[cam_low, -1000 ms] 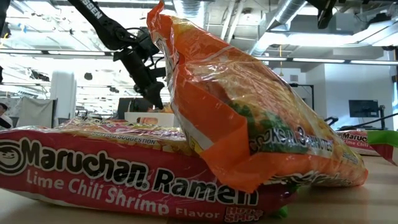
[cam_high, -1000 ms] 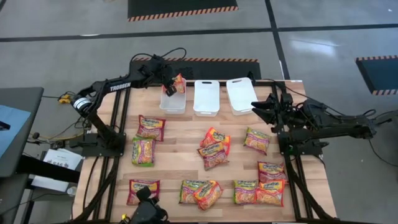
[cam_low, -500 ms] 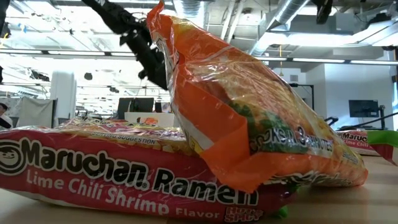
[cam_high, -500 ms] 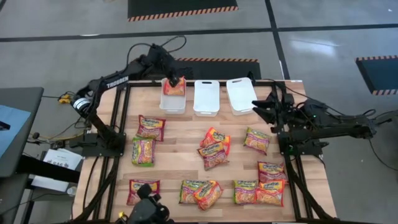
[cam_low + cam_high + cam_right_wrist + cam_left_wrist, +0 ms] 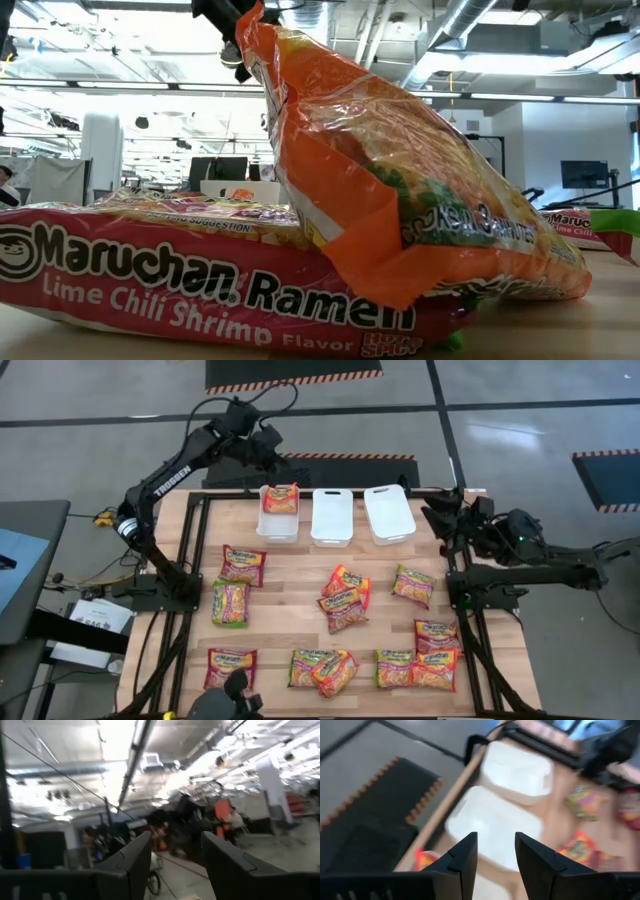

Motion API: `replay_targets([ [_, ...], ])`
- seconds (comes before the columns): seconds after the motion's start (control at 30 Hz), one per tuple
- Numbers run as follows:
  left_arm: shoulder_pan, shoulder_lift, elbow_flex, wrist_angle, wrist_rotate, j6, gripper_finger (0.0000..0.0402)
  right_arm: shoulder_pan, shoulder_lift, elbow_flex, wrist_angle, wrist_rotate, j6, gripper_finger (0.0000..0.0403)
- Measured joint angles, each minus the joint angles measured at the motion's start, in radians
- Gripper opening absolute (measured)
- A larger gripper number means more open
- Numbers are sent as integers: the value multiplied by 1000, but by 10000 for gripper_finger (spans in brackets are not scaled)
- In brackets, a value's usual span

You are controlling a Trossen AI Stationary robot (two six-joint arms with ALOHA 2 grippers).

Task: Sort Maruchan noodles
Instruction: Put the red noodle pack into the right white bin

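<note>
One orange noodle packet (image 5: 281,498) lies in the leftmost white bin (image 5: 278,525); the other packets (image 5: 344,603) are spread over the wooden table (image 5: 300,570). The left gripper (image 5: 495,851) hangs beyond the table's far edge — fingers apart, empty. The right gripper (image 5: 175,855) waits at the right edge — fingers apart, empty too.

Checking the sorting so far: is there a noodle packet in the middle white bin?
No, the middle bin shows only bare white; the one binned packet lies in the left bin.
</note>
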Motion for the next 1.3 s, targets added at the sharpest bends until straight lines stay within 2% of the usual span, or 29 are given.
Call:
replay_targets([
  [0.13, -22, -6, 15, -11, 125, -63, 116, -61, 55, 101, -174, -17, -3, 222],
  [0.33, -74, -13, 15, -11, 306, -101, 116, -143, 172, 249, -413, -190, 26, 235],
  [0.6, -157, -77, 15, -16, 312, -111, 116, -242, 336, 410, -632, -485, 72, 235],
  [0.83, -213, -163, 15, -75, 166, -110, 116, -273, 488, 447, -728, -624, 72, 235],
  [0.97, -240, -191, 15, -146, 72, -106, 116, -271, 571, 447, -768, -665, 67, 235],
  [1.1, -275, -206, 15, -228, 24, -104, 116, -262, 647, 447, -789, -717, 53, 235],
  [1.3, -375, -219, 1, -306, -59, -102, 116, -212, 739, 447, -792, -741, 53, 235],
])
